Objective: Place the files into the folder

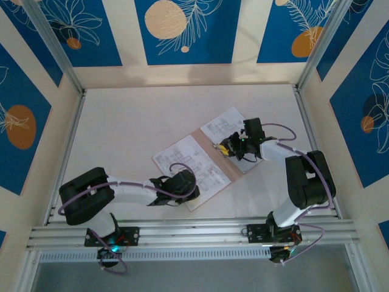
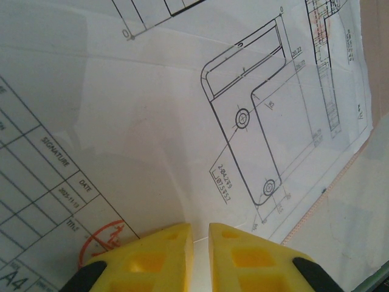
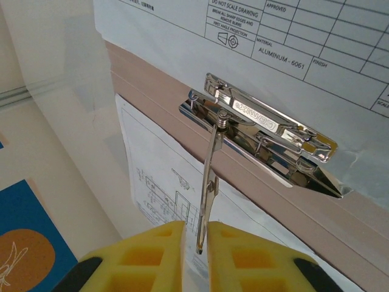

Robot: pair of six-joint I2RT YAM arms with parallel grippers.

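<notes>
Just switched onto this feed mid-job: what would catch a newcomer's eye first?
The shiny metal clip at the folder's spine stands out, its wire lever standing raised between the right gripper's yellow fingertips. In the top view, white printed sheets lie across the open folder mid-table, and the left gripper sits slightly open, close above one of them.

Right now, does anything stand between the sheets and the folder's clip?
Nothing visible does. On the open folder, the near sheet and the far sheet lie either side of the clip, with only bare card before it. The lever stands raised between the jaws of the right gripper.
</notes>
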